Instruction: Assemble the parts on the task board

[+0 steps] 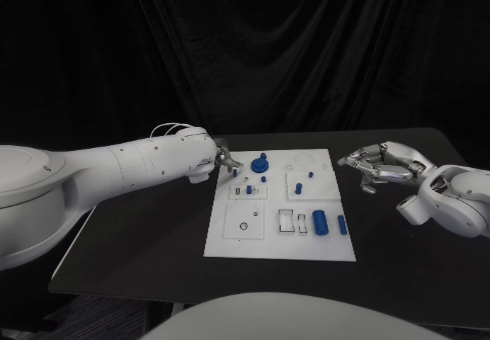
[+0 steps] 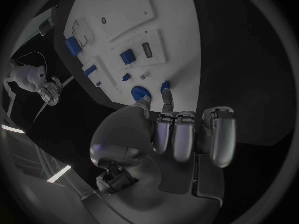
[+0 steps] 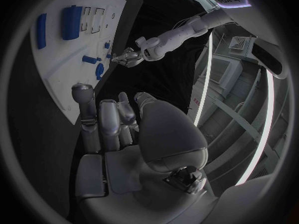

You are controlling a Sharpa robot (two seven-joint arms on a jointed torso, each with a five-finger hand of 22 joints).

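Readable writing: "sharpa", upside down, at top right of the right wrist view. Left hand reaches for a small blue part, apparently upright, at task board far-left corner; right hand half-curled, empty.

The left arm is big and white. It comes in from the side and reaches far out over the table. Its silver left hand is at the end, pointing down and inward. In the left wrist view, most of its fingers lie side by side, bent forward, and two fingertips reach forward with a gap between them. Nothing is gripped between them yet.

The right arm comes in from the other side and bends at the wrist. Its right hand hangs in the air, turned toward the left hand. The fingers are curled a little and apart. It holds nothing.
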